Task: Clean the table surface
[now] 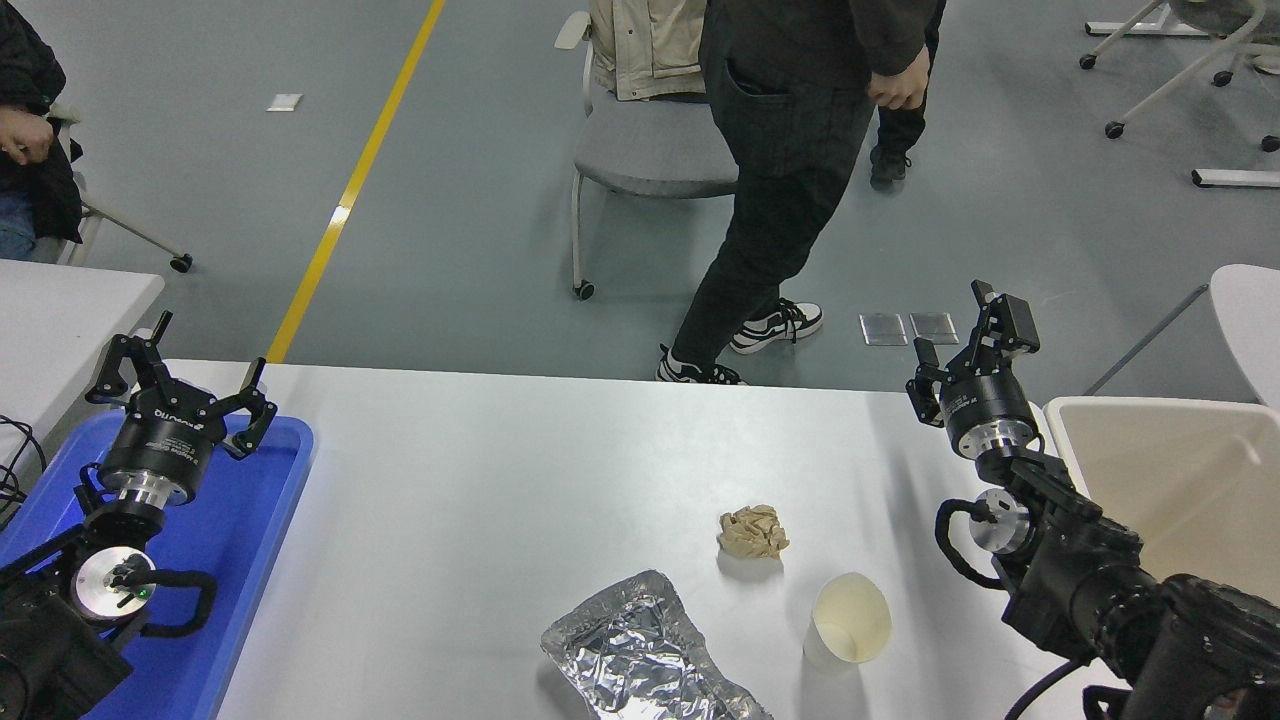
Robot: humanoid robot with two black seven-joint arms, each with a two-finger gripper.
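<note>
1. We take the crumpled tan paper ball point(753, 531) near the middle of the white worktop point(480, 500) as our landmark; the worktop itself spans most of the lower picture, from the blue tray to the cream bin.
2. Far to the left of the ball, a blue plastic tray point(250, 540) lies over the worktop's left end.
3. Above that tray, we see the left hand point(175, 385) held up on its black arm, its fingers spread wide and gripping nothing.
4. Below and to the left of the ball, a crinkled sheet of silver foil point(640, 655) lies flat on the worktop, running down to the picture's lower edge.
5. Beyond the ball, past the worktop's far edge, a person in dark trousers point(775, 200) and black-and-white trainers stands on the grey floor beside a grey chair point(650, 150).
6. Just below and to the right of the ball, a pale paper cup point(848, 622) stands upright, its mouth facing up, close to the foil but apart from it.
7. Well to the right of the ball and higher, the right hand point(955, 330) hangs above the worktop's far right corner, fingers parted and holding nothing.
8. Farthest right of the ball, a cream bin point(1150, 420) stands at the worktop's right end, behind the right arm.
</note>
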